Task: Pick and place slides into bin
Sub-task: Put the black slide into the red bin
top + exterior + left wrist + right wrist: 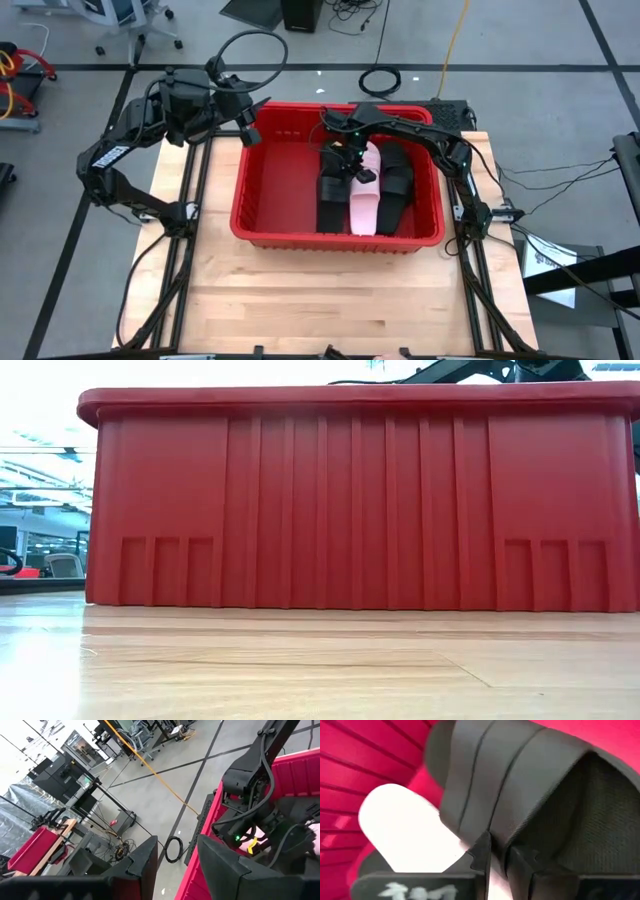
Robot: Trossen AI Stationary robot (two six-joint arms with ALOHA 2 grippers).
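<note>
The red bin (262,232) stands mid-table and fills the low view (350,400). Inside lie a pink slide (365,208) and black slides (398,180) on either side of it. My right gripper (352,165) reaches down into the bin from its far right corner and is shut on a black slide (520,785), with the pink slide (405,830) just beyond it. My left gripper (180,865) hangs open and empty above the bin's far left corner (250,130). My right gripper pinches the edge of the black slide's wide strap (492,832) between its two fingertips (482,855). The fingers slant down into the bin from its far right side. The slide is inside the bin beside the pink slide; whether its sole rests on the floor is hidden.
The bin's far rim (300,770) and the right arm (250,770) show in the left wrist view. Bare wooden tabletop (330,300) lies on the near side of the bin. Cables (380,80) lie on the floor beyond the table.
</note>
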